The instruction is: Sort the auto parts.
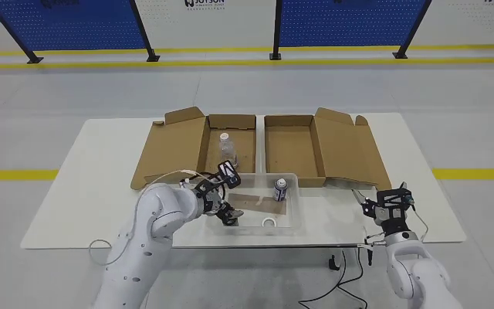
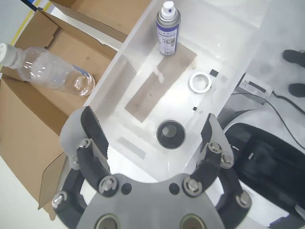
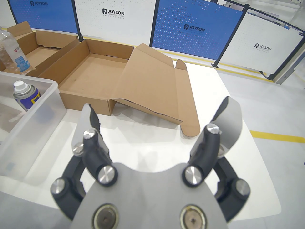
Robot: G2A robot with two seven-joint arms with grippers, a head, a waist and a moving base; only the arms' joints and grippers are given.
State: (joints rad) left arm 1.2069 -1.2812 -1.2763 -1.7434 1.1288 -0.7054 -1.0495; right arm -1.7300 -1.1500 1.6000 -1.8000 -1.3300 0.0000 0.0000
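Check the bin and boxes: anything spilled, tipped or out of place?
Nothing is spilled or tipped; the spray can stands upright in the clear bin. One oddity: a clear plastic bottle stands in the left cardboard box, looking more like a drink bottle than an auto part.

**Bin crowded on its right**

Top view: the clear bin has walls fencing its floor; a spray can stands upper right inside, a white ring lower right. A bottle stands in the left box; the right box lies open.
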